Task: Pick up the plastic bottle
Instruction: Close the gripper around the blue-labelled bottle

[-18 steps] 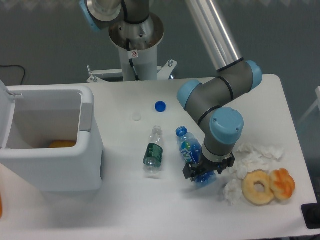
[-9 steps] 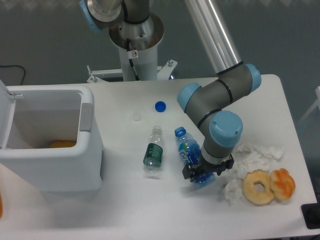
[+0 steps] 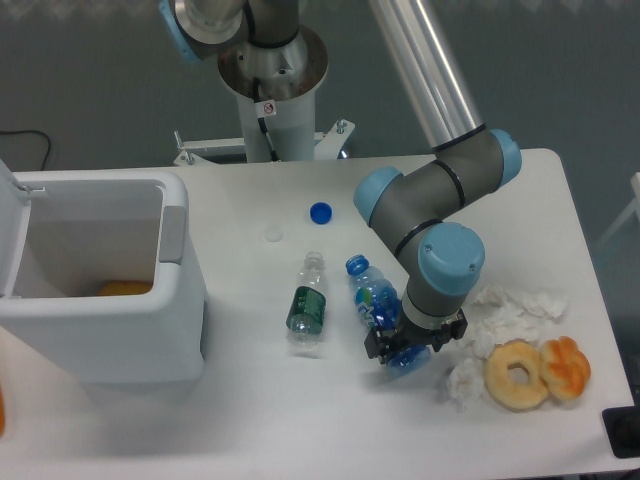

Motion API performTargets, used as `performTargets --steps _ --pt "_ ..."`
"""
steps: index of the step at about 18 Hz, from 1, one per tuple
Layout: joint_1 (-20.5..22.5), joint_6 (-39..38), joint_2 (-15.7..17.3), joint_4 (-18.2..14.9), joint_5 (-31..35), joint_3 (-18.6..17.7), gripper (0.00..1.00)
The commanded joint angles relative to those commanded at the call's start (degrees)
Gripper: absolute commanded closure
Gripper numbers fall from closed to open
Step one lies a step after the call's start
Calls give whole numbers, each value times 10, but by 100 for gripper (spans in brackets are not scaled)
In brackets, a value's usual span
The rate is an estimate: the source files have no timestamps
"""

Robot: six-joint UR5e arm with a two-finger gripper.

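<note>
The gripper [image 3: 404, 349] has its jaws closed around the lower end of the plastic bottle [image 3: 374, 303], pinching it from both sides. The bottle lies slanted near the middle of the tabletop [image 3: 300, 420], blue cap toward the far edge. Just left lies a smaller bottle [image 3: 307, 306]; crumpled tissue [image 3: 505, 310] sits toward the right edge.

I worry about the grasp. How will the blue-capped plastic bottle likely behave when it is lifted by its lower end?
The plastic bottle lies on its side, with the hand at its base end, far from the cap, so it may droop or swing. Its thin clear walls probably dent under pressure. Being round and smooth, it could roll or slip if released.
</note>
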Motion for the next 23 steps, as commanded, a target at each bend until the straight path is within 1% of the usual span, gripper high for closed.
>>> performTargets --steps 5,7,12,17,21,23 --pt "0 0 -3 0 0 0 7" --pt "0 0 -4 3 0 0 11" --pt "0 0 -3 4 0 0 15" --pt "0 1 1 4 0 1 15" --pt "-1 2 8 4 0 2 16" --pt "-1 1 17 4 1 5 16"
